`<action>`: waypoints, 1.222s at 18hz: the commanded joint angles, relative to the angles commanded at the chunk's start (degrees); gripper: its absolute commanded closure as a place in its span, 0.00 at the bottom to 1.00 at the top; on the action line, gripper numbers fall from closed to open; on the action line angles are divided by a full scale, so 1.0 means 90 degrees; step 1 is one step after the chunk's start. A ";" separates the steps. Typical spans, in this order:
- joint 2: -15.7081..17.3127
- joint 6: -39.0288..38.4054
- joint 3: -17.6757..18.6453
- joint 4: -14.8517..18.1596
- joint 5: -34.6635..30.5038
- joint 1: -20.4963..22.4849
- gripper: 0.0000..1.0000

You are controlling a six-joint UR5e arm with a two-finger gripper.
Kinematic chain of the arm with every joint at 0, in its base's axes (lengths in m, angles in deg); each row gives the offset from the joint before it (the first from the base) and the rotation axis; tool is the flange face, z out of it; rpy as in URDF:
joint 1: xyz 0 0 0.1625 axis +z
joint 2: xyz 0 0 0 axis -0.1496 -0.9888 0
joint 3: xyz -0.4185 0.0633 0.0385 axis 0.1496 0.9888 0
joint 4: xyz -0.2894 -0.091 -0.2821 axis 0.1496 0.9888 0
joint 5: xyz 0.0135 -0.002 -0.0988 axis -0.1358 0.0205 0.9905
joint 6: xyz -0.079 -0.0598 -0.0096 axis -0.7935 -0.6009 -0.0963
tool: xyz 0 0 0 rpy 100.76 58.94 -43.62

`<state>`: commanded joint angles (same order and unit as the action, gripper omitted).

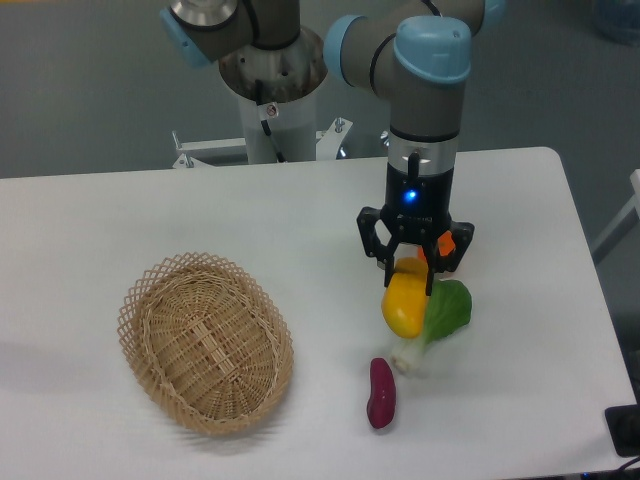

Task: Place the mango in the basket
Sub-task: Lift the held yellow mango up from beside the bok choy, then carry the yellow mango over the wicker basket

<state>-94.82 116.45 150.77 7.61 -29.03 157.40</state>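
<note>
My claw (408,268) is clamped on the top end of the mango (404,300), which hangs beneath it well above the desk (300,230). Right beside it lies a leafy green vegetable (445,312), a purple sweet potato (381,392) nearer the desk's front edge. The basket (205,342) sits well off to the side.

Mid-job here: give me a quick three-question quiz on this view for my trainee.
1. True or false: the mango lies inside the basket.
2. What lies nearest the purple sweet potato: (a) the basket, (b) the leafy green vegetable?
3. What is the end effector positioned over?

Key: 1. False; it is at the end effector, right of the basket. 2. b. 3. The mango's top end, fingers on either side.
</note>
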 joint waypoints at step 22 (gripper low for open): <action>0.0167 -0.2498 0.0508 -0.0068 -0.1006 -0.1669 0.52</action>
<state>-93.31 93.97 155.34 6.99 -38.08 142.38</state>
